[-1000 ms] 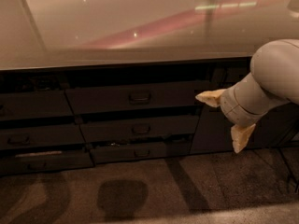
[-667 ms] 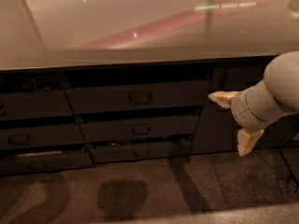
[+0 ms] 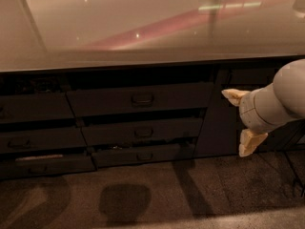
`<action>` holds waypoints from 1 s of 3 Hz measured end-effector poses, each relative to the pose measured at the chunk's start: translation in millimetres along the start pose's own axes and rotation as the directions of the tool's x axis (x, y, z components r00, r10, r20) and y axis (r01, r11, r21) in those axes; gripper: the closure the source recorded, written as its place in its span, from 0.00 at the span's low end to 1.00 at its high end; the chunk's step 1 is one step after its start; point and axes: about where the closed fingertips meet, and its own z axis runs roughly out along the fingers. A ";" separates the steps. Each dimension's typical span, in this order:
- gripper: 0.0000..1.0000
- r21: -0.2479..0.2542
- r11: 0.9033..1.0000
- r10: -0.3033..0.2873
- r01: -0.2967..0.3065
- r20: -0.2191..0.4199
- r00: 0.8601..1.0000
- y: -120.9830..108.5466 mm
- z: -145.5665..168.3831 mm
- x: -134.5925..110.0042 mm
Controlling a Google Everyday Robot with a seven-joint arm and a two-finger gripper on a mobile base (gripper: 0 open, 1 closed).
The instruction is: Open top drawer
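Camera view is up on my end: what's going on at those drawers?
The robot's arm reaches in from the right, below the counter. Its gripper hangs open and empty in front of the tall cabinet door, right of the top drawer and clear of its loop handle. How far that drawer stands out, I cannot tell.

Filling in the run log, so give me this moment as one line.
gripper: open, empty | position: right of top drawer, in front of cabinet door | handle: untouched

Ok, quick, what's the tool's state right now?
The tool: open, holding nothing, to the right of the top drawer, not touching it.
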 end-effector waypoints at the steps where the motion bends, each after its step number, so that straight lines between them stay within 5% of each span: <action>1: 0.00 0.000 1.000 0.000 0.000 0.000 1.000 0.0 0.1 0.1; 2: 0.00 -0.069 0.995 0.065 -0.068 -0.044 0.997 -8.7 36.8 36.3; 3: 0.00 -0.170 0.969 0.168 -0.180 -0.082 0.982 -18.6 102.7 94.0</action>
